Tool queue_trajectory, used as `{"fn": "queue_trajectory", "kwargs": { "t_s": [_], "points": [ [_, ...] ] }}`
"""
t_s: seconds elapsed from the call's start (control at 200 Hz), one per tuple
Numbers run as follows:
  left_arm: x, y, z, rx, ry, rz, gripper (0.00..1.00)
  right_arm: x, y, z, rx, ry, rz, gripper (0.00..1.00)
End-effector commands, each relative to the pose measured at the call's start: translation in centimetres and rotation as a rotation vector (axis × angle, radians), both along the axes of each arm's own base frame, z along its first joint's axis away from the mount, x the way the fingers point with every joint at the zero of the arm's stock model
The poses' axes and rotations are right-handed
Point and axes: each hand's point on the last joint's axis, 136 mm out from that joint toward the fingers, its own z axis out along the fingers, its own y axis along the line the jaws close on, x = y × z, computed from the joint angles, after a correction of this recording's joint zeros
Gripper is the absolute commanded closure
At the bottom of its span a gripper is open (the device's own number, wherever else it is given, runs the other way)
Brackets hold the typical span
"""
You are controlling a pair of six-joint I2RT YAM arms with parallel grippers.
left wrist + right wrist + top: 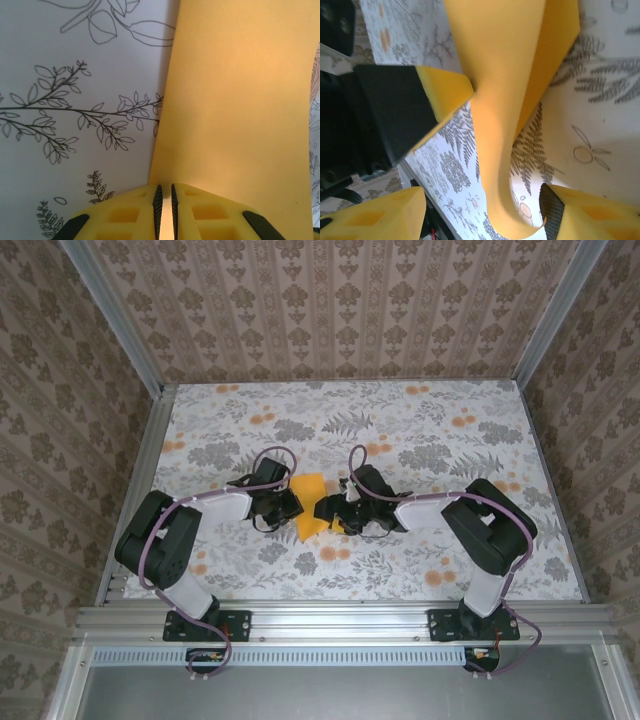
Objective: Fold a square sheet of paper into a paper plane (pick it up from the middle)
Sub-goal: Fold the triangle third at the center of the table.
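My left claw (165,195) is slightly open over the square sheet of paper (235,115), which bows up off the tabletop (75,165) between the two arms. My right claw (482,200) stands apart around the sheet's curled lower lip, gripping nothing. I judge the risk sits there: shutting on that curl could press in a stray crease, or shift the sheet under the left claw. The right wrist view gives me the curl, while from overhead the sheet reads as a flat orange patch.
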Motion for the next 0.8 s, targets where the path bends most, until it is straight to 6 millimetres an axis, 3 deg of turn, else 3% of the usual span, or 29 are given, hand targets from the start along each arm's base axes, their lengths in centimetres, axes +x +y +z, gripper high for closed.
{"fn": "queue_trajectory", "kwargs": {
  "t_s": [0.0,0.255,0.535,0.795],
  "points": [
    [-1.9,1.7,-2.6,0.074,0.085,0.007,0.82,0.9,0.2,1.3,0.045,-0.073,0.034,0.37],
    [-1.8,1.6,-2.5,0.073,0.084,0.005,0.82,0.0,0.2,0.9,0.045,-0.024,0.060,0.42],
    [-1.7,1.5,-2.5,0.070,0.083,0.004,0.82,-1.6,-1.6,-0.2,-0.011,0.057,0.003,0.52],
    [-1.6,1.3,-2.1,0.059,0.076,0.001,0.83,-1.3,-2.3,-1.0,-0.042,0.085,-0.048,0.83]
  ]
}}
